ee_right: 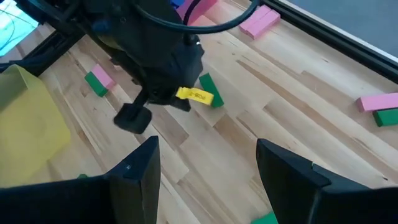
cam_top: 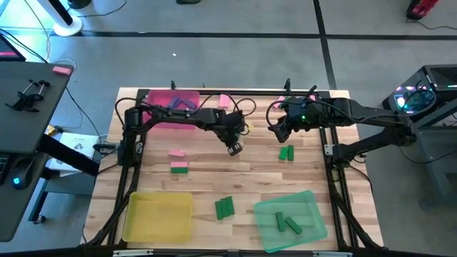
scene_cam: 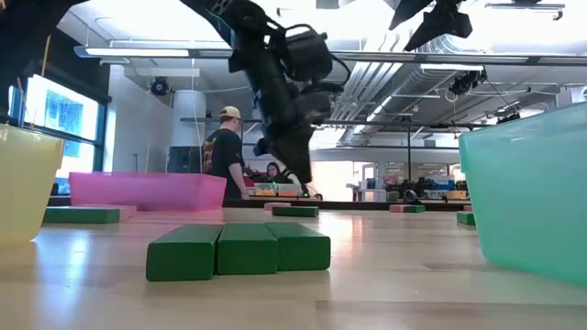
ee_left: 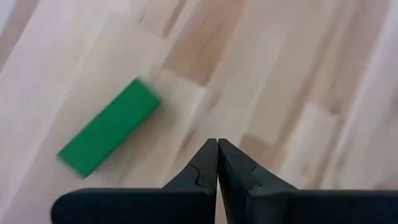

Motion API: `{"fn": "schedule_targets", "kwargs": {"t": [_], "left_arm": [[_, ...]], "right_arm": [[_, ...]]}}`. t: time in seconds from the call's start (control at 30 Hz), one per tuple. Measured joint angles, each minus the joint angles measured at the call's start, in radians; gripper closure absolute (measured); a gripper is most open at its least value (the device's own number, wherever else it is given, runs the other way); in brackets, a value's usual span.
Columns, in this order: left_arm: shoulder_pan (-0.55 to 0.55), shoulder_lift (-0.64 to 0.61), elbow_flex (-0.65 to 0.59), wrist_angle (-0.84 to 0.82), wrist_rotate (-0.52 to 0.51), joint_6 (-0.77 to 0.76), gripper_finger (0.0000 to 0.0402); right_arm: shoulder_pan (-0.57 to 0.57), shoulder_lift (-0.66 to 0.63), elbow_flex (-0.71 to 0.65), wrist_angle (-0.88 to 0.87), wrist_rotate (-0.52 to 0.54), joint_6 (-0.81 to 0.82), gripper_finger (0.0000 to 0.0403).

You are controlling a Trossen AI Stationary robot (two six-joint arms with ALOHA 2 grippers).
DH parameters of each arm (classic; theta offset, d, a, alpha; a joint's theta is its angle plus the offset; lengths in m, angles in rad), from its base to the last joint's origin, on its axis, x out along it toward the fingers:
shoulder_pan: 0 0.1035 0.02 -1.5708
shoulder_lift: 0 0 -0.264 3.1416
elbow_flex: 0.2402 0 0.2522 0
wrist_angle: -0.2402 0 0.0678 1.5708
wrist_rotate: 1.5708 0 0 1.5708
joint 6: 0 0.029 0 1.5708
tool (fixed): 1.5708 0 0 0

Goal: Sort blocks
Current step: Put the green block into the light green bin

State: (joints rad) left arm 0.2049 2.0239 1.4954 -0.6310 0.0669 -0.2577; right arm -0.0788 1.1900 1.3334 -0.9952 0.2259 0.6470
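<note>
Overhead, left gripper (cam_top: 235, 149) fingers pinched, right gripper (cam_top: 274, 133) spread

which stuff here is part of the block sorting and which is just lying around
Part of the job:
- green blocks loose on the table
- pink block beside another green one
- pink tray, yellow tray, green tray
- left gripper, shut and empty
- right gripper, open

Lying about:
- yellow tag on the left arm
- person in the room behind

Trays (cam_top: 158, 218) — table (cam_top: 207, 182) — person (scene_cam: 223, 160).
</note>
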Motion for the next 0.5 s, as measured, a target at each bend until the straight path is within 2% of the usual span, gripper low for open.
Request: {"fn": "schedule_targets", "kwargs": {"t": [0.27,0.5], "left_arm": [[0.1,0.026,-0.004,0.032,-0.111,0.029,0.0401],[0.135,0.04,-0.003,0.067,-0.1,0.11,0.0401]], "right_arm": [[0.0,0.0,0.0,0.048,-0.003,0.058,0.0202],[0.0,0.0,0.0,0.086,0.007,0.148,0.0202]]}}
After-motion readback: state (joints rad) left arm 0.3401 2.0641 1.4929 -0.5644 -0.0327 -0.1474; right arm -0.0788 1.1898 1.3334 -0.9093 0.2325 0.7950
